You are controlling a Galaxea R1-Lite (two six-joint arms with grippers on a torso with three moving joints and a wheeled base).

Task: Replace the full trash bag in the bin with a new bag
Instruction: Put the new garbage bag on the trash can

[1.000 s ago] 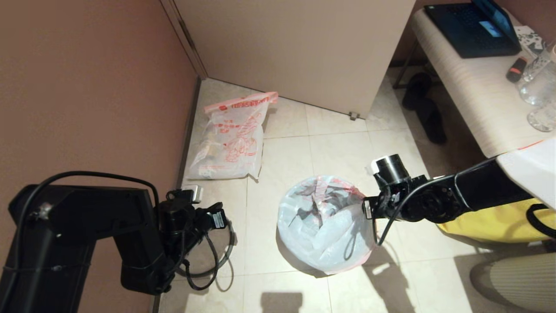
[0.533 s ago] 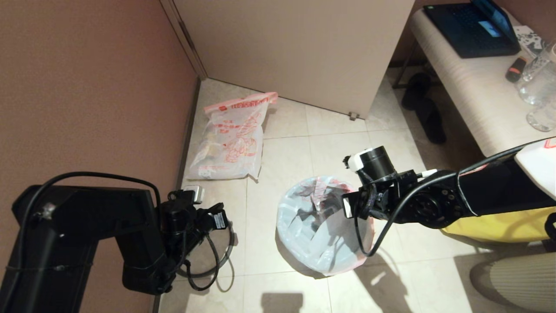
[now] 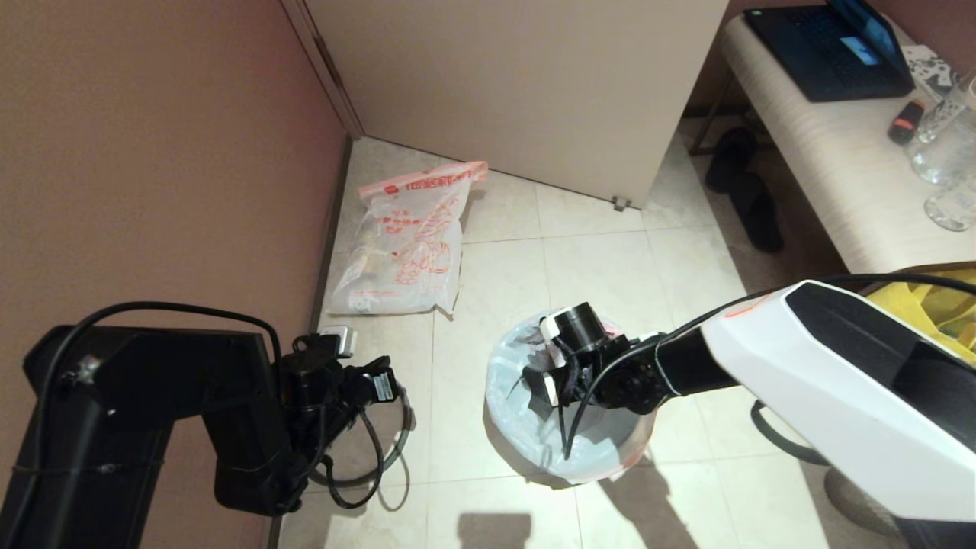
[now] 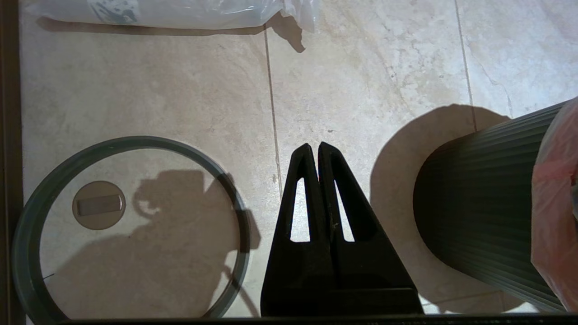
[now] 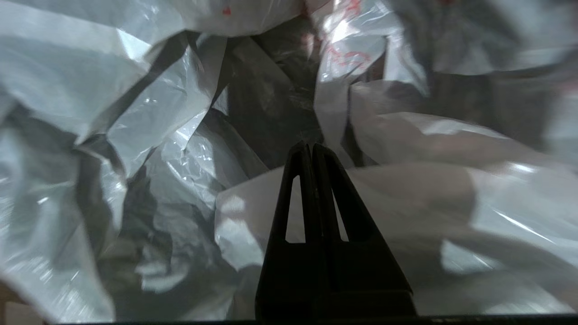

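The full trash bag (image 3: 404,244), white with red print, lies on the floor tiles by the left wall. The black bin (image 4: 478,203) stands mid-floor, lined with the crinkly new bag (image 3: 511,396), whose pink edge (image 4: 555,203) hangs over the outside. My right arm reaches down into the bin. Its gripper (image 5: 311,146) is shut, with nothing between the fingers, and its tips sit deep among the bag's folds (image 5: 158,135). The grey ring (image 4: 135,141) lies flat on the floor to the left of the bin. My left gripper (image 4: 314,146) hangs shut between ring and bin.
A brown wall (image 3: 152,152) runs along the left and a beige door (image 3: 534,91) stands behind. A table (image 3: 839,168) with a laptop (image 3: 831,46) and glasses is at the right, with dark slippers (image 3: 751,191) beneath. A yellow bag (image 3: 923,305) sits behind my right arm. A floor drain (image 4: 99,204) lies inside the ring.
My right arm swung left from beside the bin and dropped into its mouth, pushing the new bag down inside. The left arm has not moved.
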